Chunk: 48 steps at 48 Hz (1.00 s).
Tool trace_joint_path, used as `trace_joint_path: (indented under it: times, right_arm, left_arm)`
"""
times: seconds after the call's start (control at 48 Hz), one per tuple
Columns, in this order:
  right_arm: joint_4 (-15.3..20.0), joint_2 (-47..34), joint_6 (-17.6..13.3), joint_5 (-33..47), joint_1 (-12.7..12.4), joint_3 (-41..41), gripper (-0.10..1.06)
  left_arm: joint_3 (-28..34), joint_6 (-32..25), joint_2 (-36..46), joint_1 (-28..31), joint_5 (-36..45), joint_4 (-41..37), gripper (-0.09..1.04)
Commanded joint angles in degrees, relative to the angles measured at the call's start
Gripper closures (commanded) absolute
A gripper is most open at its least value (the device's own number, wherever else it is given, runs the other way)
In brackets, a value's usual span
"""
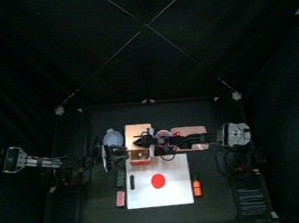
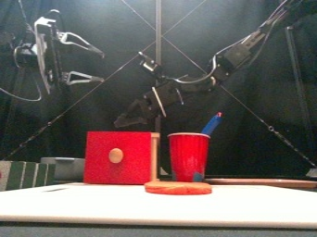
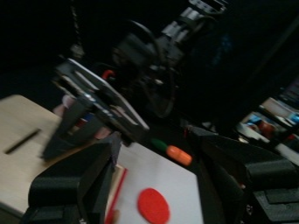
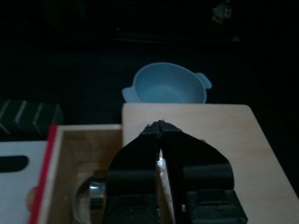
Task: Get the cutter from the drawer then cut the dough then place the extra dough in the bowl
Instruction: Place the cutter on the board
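The cutter lay in the open drawer of the wooden box. Only a curved metal edge showed, and its wire handle was hidden. At the table's 9 o'clock side the left gripper hung with jaws spread, well apart from the box. The bowl sat just beside the box, at its 9 o'clock. The right gripper, jaws pressed together and empty, hovered over the box's edge. The cutter lay below it toward roughly 6 o'clock, so the right arm was clearly nearer.
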<state>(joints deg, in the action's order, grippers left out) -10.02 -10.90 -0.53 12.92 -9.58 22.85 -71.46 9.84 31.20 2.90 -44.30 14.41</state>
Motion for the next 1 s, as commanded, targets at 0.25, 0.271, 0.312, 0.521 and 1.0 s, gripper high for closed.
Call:
trace_joint_path:
  times: [0.25,0.271,0.312,0.521,1.0]
  right_arm:
    - [6.94,4.31,-0.09,-14.77,2.72,-1.14,0.30]
    - [6.94,4.22,-0.09,-14.77,2.72,-1.23,0.27]
    - [6.94,4.04,-0.09,-14.77,2.72,-1.23,0.22]
    - [6.68,1.41,-0.09,-14.77,0.53,-1.32,0.21]
    - [2.64,-2.46,0.00,-15.64,-0.53,-2.90,0.21]
  left_arm:
    - [0.09,-1.58,0.35,0.35,-0.53,-14.50,0.00]
    - [-0.09,-1.58,0.35,0.35,-0.53,-14.59,0.00]
    - [-0.26,-1.58,0.53,0.09,-0.53,-14.50,0.00]
    - [-0.35,-1.58,1.14,0.00,-0.53,-14.68,0.01]
    - [-0.26,-1.49,1.85,-1.05,-0.53,-16.17,0.01]
